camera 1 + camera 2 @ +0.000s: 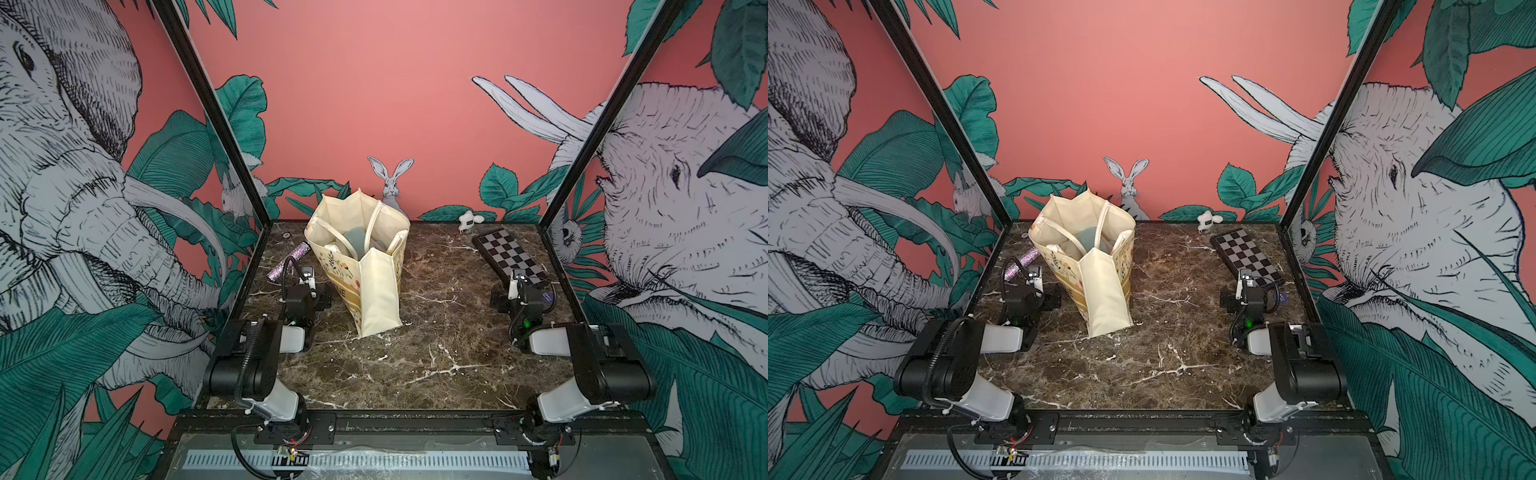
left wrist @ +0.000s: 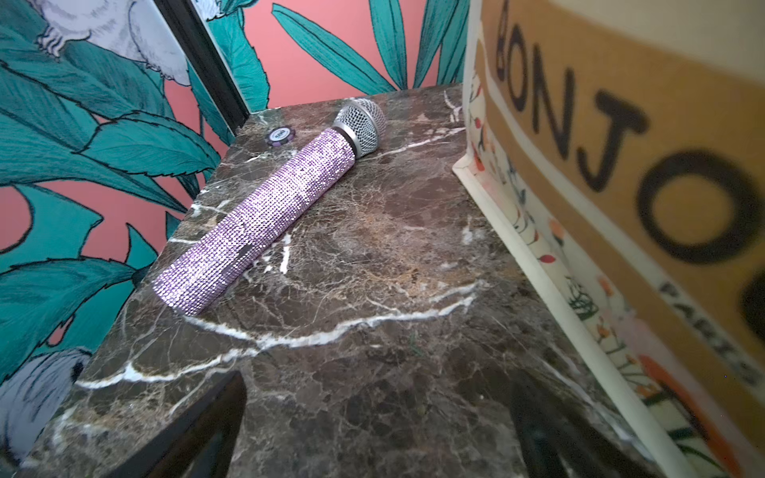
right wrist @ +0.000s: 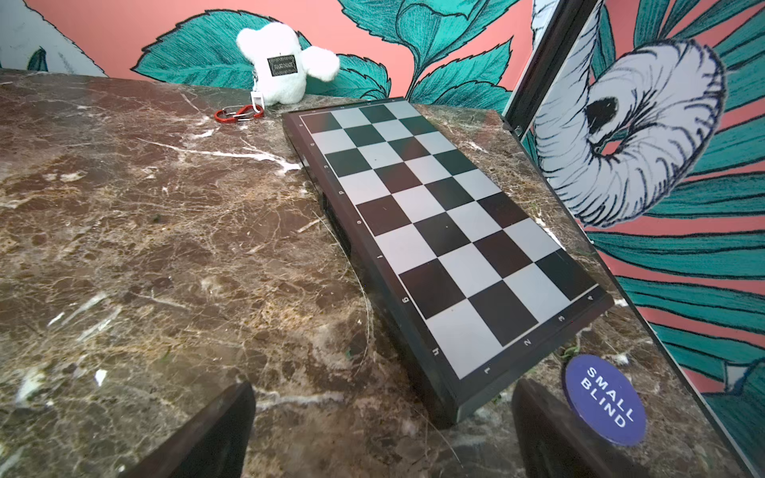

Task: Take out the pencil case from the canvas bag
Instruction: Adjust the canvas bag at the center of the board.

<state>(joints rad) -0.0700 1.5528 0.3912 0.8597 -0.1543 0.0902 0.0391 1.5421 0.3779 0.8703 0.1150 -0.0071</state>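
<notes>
So the tall cream canvas bag [image 1: 361, 266] with floral print, mustard stripes and dark lettering stands upright on the dark brown marble table [image 1: 436, 332], a bit toward the left arm's side. Its mouth gapes upward, which I guess is the point: you can only get at the contents from above. Its two cream loop handles [image 1: 374, 224] flop across the opening, so they'll probably get in the way.

The pencil case should be inside the bag. Both top views show a rounded grey-teal shape [image 1: 1087, 243] down in the mouth next to some cream bits. I honestly can't tell if that's it.

Both arms sit low, one either side of the bag. The left gripper [image 2: 378, 378] has its jaws spread wide with nothing between them, and the bag's lettered face is just beside it. The right gripper [image 3: 385, 385] is the same, wide apart and empty, well away from the bag. To me they look parked, task not started.

Head count of the clutter:
- one lilac rhinestone microphone [image 2: 256, 215] with a silver mesh head, lying flat
- one purple-and-white poker chip [image 2: 282, 135] near its head
- one folded black-and-white chessboard [image 3: 439, 231]
- one round blue "SMALL BLIND" disc [image 3: 604, 399] just beside the board
- one fluffy white plush keychain [image 3: 285, 66] with a red carabiner [image 3: 238, 114]

None of it touches the bag.
</notes>
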